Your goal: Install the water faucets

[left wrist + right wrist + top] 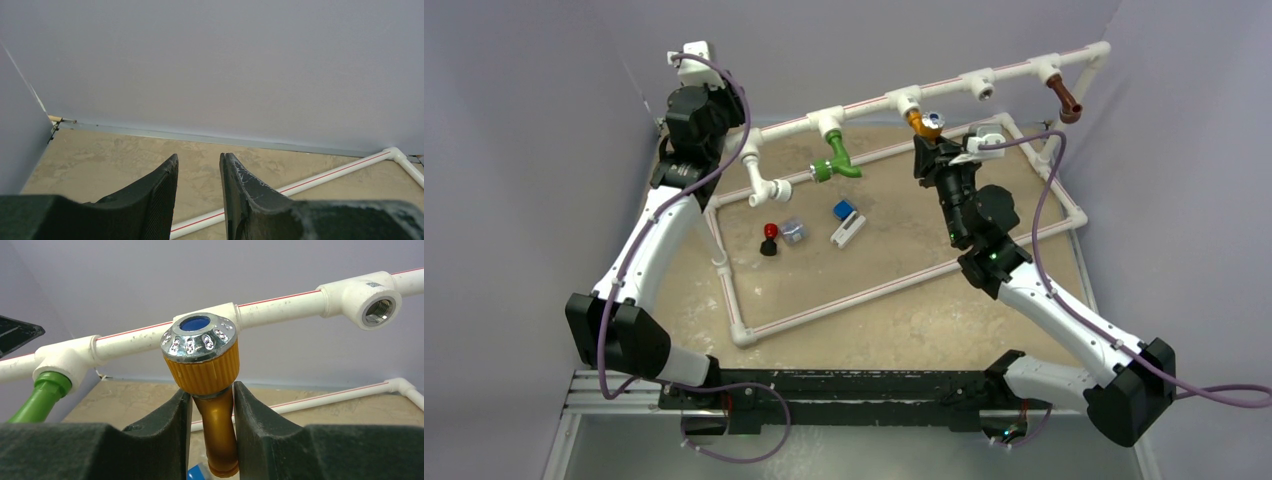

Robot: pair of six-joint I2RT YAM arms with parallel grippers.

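Observation:
The orange water faucet (921, 122) with its silver cap (200, 337) hangs from a tee on the raised white pipe rail (944, 85). My right gripper (211, 390) straddles its spout just under the ribbed collar. The right finger touches the spout and a thin gap shows on the left side. The green faucet (839, 160) sits in the tee to the left, also seen as the green faucet (42, 392) in the right wrist view. The brown faucet (1064, 98) hangs at the rail's right end. My left gripper (199, 157) is slightly open and empty, raised at the back left (724, 100).
An unfilled tee socket (375, 310) lies right of the orange faucet. On the table lie a red-and-black knob (770, 238), a small silver part (793, 231) and a blue-and-white piece (847, 220), inside the flat white pipe frame (854, 295). Walls enclose the back and sides.

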